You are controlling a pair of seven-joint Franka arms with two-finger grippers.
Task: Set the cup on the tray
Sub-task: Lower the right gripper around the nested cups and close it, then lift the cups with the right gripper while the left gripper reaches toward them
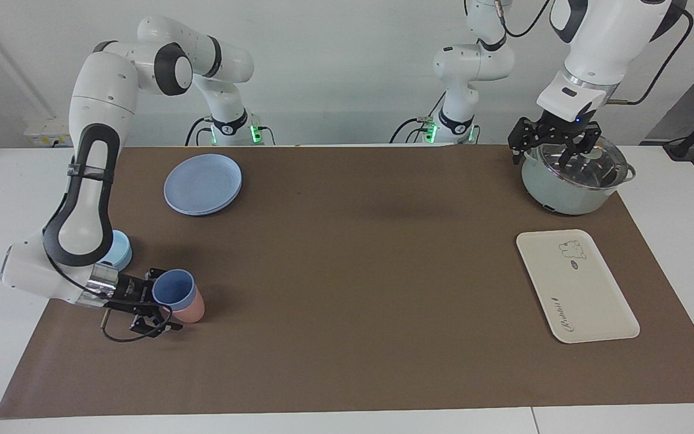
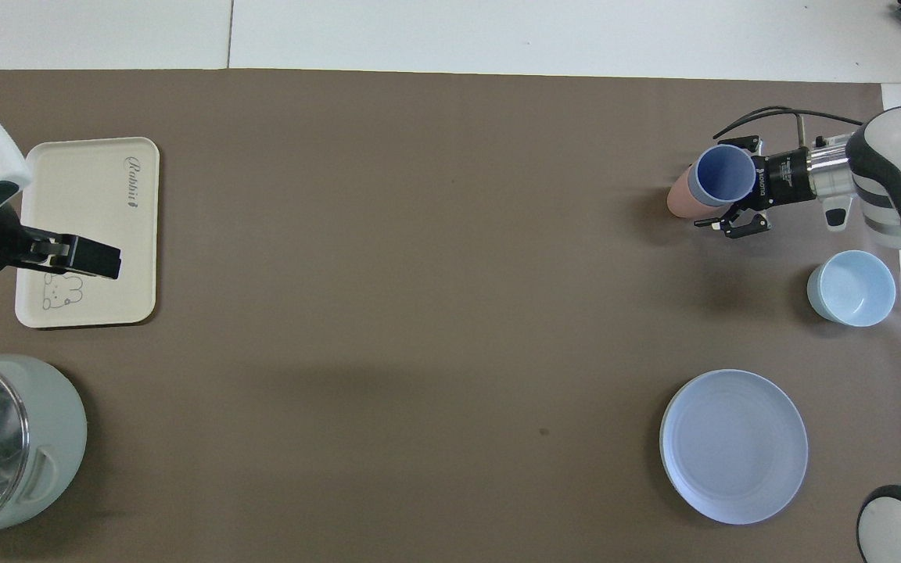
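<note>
The periwinkle-blue cup (image 1: 172, 288) (image 2: 724, 173) sits nested in a salmon-pink cup (image 1: 193, 310) (image 2: 681, 202) at the right arm's end of the table. My right gripper (image 1: 163, 301) (image 2: 732, 185) is low at the blue cup, open, with one finger on each side of its rim. The cream tray (image 1: 588, 295) (image 2: 83, 203) with the bear drawing lies flat at the left arm's end, with nothing on it. My left gripper (image 1: 555, 150) (image 2: 75, 256) waits open in the air, over the tray's end nearest the pot.
A light-green pot with a glass lid (image 1: 573, 181) (image 2: 5, 438) stands nearer the robots than the tray. A light-blue bowl (image 1: 119, 250) (image 2: 851, 288) sits next to the right arm's wrist. A round blue plate (image 1: 202, 184) (image 2: 734, 446) lies nearer the robots.
</note>
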